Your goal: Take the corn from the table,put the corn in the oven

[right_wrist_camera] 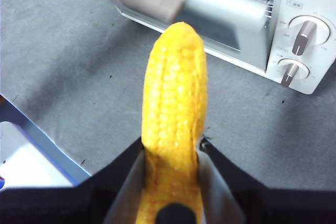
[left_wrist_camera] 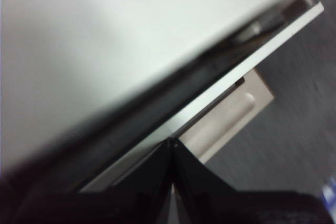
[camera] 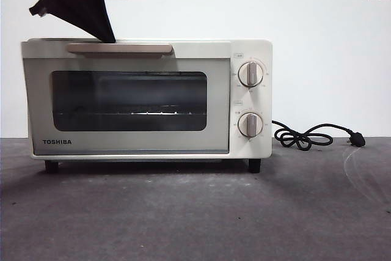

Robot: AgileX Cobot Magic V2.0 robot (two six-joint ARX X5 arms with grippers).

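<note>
High above the table [camera: 195,212], the right gripper [right_wrist_camera: 170,148] has its jaws clamped on the corn [right_wrist_camera: 173,108], well clear of the oven [camera: 146,99]. Farther back, the left gripper [left_wrist_camera: 172,142], jaws together, touches the door's bar handle [camera: 120,47].

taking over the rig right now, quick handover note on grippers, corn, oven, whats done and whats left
Right gripper: shut on the corn, held in the air above the table, up and to the right of the oven.
Left gripper: jaws together, tips at the oven door handle, gripping nothing that I can see.
Oven: upright on the table; the wrist views show the door partly open, its top edge tipped well out.
Done: corn picked up.
Left: pull the door fully open, put the corn inside.
</note>
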